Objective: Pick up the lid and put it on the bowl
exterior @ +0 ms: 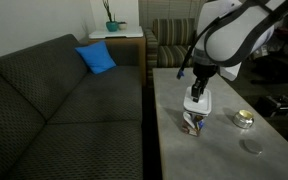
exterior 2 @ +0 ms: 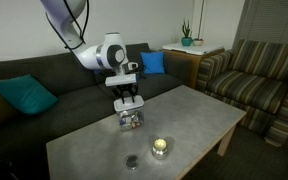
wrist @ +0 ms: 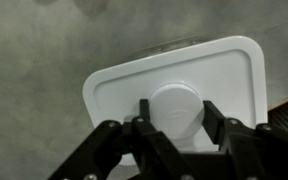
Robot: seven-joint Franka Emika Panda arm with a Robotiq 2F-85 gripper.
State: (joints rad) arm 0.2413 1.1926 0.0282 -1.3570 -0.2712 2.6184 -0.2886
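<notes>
Lid (wrist: 119,85) sits over the bowl (exterior: 193,124) on your grey surface (exterior: 174,150), your jaws pinching its knob (wrist: 179,103); a dark sofa (exterior: 64,110) with a blue cushion (exterior: 97,58) stands beside.

"How many of each did you count?"

"One table (exterior 2: 199,115), one lid (wrist: 184,85), one bowl (exterior 2: 131,120) and one tin (exterior 2: 160,147). There was probably one grey disc (exterior 2: 132,161) too, though it was small and blurred."

"Cushions?"

"Three: one yellow cushion, one teal cushion (exterior 2: 24,95) and one blue cushion (exterior 2: 152,62)."

"And the rest?"

"One dark sofa (exterior: 64,110), one striped armchair (exterior 2: 254,75), two potted plants (exterior 2: 187,35) and one gripper (wrist: 179,115)."
</notes>
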